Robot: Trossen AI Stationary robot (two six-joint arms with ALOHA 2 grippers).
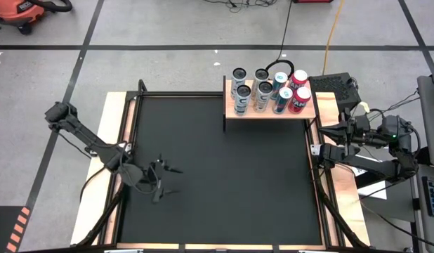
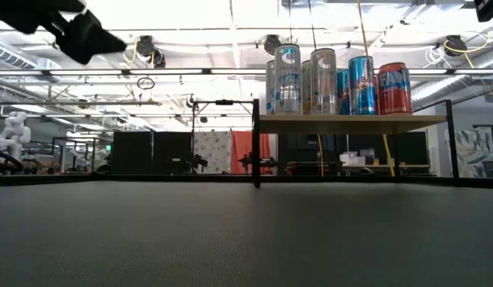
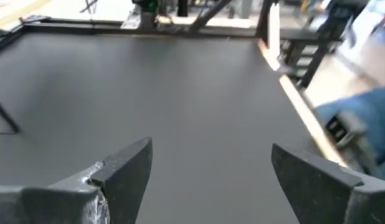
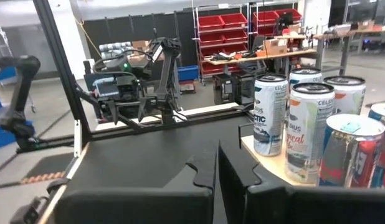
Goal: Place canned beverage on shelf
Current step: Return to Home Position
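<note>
The light wooden shelf (image 1: 229, 112) stands on dark legs at the mat's far edge, right of centre. Several cans (image 1: 265, 91) stand upright on its top: silver, blue and red ones. They also show in the low view (image 2: 323, 80) and the right wrist view (image 4: 304, 130). My left gripper (image 1: 169, 180) hovers over the left part of the black mat, open and empty (image 3: 211, 168). My right gripper (image 1: 319, 152) waits at the mat's right edge, near side of the shelf, its fingers shut on nothing (image 4: 217, 168).
The black mat (image 1: 224, 183) lies inside a raised dark frame with wooden borders (image 1: 112, 176). A black cable loop (image 1: 277, 67) lies behind the shelf. Equipment and a keyboard (image 1: 431, 197) stand beyond the right edge.
</note>
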